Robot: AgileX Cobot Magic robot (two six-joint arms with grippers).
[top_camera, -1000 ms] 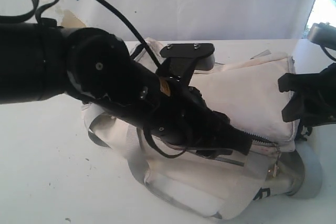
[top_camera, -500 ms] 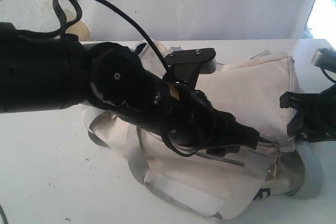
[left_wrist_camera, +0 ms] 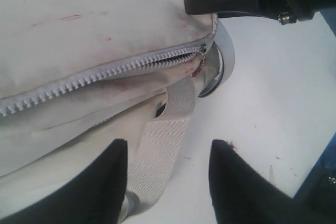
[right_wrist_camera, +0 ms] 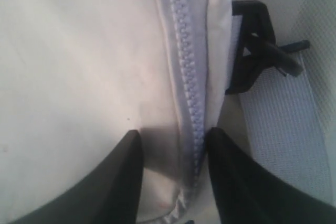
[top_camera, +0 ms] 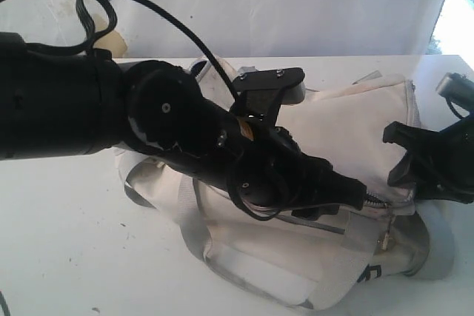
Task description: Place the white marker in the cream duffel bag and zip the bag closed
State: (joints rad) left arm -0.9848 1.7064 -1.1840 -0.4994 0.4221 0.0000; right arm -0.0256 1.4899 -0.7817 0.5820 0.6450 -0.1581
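While my left claw (left_wrist_camera: 169, 145) and my right claw (right_wrist_camera: 174, 132) both hang open, the cream duffel bag (top_camera: 333, 131) lies just under them — its grey strap (left_wrist_camera: 178, 98) between the left fingers (left_wrist_camera: 100, 187), its shut zipper (right_wrist_camera: 184, 66) between the right.

**One bag, two grippers, one clip**

We count one large soft cream fabric duffel bag (top_camera: 348, 131) on one white table (top_camera: 59, 242). We count two black robot grippers, the left gripper (left_wrist_camera: 168, 148) and the right gripper (right_wrist_camera: 174, 135). We also count one black plastic clip (right_wrist_camera: 252, 45).
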